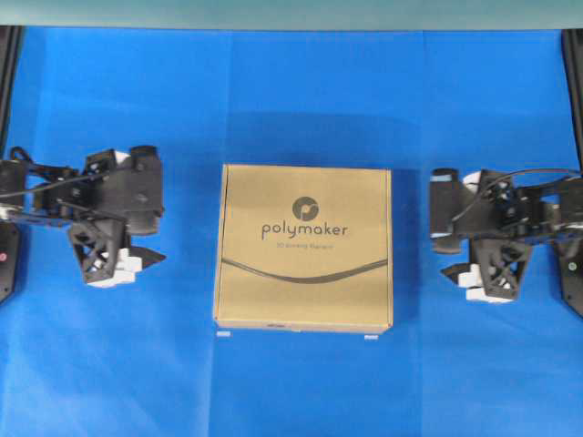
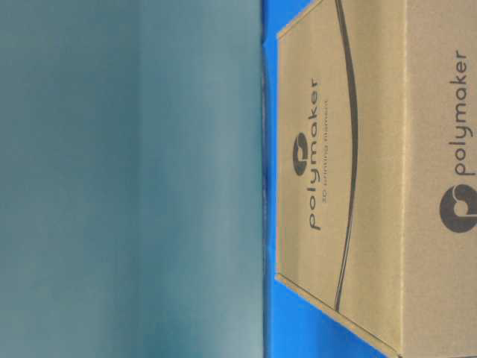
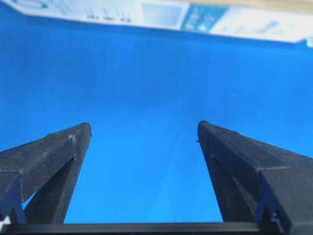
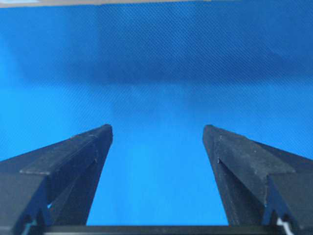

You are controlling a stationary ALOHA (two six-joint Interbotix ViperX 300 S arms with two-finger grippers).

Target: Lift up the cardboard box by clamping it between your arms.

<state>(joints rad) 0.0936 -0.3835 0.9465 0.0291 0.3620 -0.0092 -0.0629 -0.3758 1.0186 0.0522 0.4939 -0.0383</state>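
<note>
The cardboard box (image 1: 305,246) lies flat in the middle of the blue table, tan, with the dark "polymaker" logo, round emblem and curved line on top. It fills the right of the table-level view (image 2: 373,186), which is turned sideways. My left gripper (image 1: 159,229) is open and empty, a short way from the box's left side and not touching it. My right gripper (image 1: 439,241) is open and empty, a short gap from the box's right side. In the left wrist view the open gripper (image 3: 144,128) faces the box's labelled side (image 3: 161,14). The right wrist view shows the open gripper (image 4: 157,129) and a thin strip of the box (image 4: 98,2).
A blue cloth (image 1: 301,91) covers the table. Black frame rails stand at the left edge (image 1: 7,91) and right edge (image 1: 574,73). Two small white tabs lie just in front of the box (image 1: 224,336) (image 1: 370,338). A grey-teal wall (image 2: 127,179) sits behind the table.
</note>
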